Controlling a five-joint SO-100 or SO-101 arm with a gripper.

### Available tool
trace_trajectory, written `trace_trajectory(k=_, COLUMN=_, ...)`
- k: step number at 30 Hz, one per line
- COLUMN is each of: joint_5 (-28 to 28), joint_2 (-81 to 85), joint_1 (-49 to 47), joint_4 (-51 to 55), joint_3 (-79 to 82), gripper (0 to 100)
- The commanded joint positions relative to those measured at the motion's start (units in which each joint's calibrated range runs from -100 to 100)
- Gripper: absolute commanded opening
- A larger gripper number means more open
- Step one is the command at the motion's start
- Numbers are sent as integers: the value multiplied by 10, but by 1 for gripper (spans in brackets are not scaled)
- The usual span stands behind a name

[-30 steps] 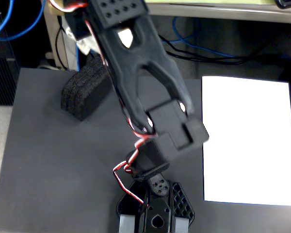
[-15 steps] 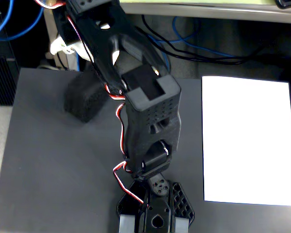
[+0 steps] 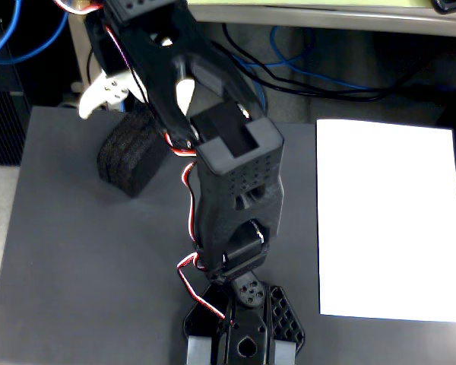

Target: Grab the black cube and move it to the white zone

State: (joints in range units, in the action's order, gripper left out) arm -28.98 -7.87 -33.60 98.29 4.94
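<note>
Handling: we reckon the black cube is light, soft and grippy, best squeezed across its short sides | Look: dark charcoal block, rounded edges, spongy surface | Place: it sits on the grey table, upper left in the fixed view, well apart from the white zone | Gripper: just above the block; we cannot tell if its fingers are apart or together.

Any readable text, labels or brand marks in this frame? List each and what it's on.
None readable.
White zone: blank sheet, no print.
Black cube: plain foam, no label.
Arm and base: only moulded holes and cut-outs, no lettering visible.
Hand: white finger bare, no marking.
Grey table: unmarked.
</note>
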Motion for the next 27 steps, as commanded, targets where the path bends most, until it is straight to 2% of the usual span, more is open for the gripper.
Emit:
trace_trajectory(k=1, joint_5=-23, joint_2=11, joint_1=-4, joint_4=7, joint_3=59, gripper=46)
trace_trajectory(k=4, joint_5=-18, joint_2=11, joint_1=-4, joint_4=-5, joint_3=70, gripper=46)
trace_trajectory(k=7, joint_5=-17, joint_2=11, joint_1=-4, joint_4=-69, joint_3=77, gripper=46)
trace_trajectory(k=14, joint_5=-20, joint_2=5, joint_1=-4, joint_4=-98, joint_3=78, gripper=46)
trace_trajectory(k=18, joint_5=-18, joint_2=-145, joint_1=-4, joint_4=-125, joint_3=75, gripper=46)
trace_trajectory(k=20, joint_5=-18, joint_2=-219, joint_1=3, joint_4=-173, joint_3=68, gripper=45)
trace_trajectory(k=22, joint_5=-18, joint_2=-233, joint_1=1, joint_4=-183, joint_3=68, gripper=45)
trace_trajectory(k=24, joint_5=-18, joint_2=-233, joint_1=-3, joint_4=-184, joint_3=67, gripper=37)
trace_trajectory(k=27, joint_5=-17, joint_2=-233, joint_1=-3, joint_4=-184, joint_3=67, gripper=14)
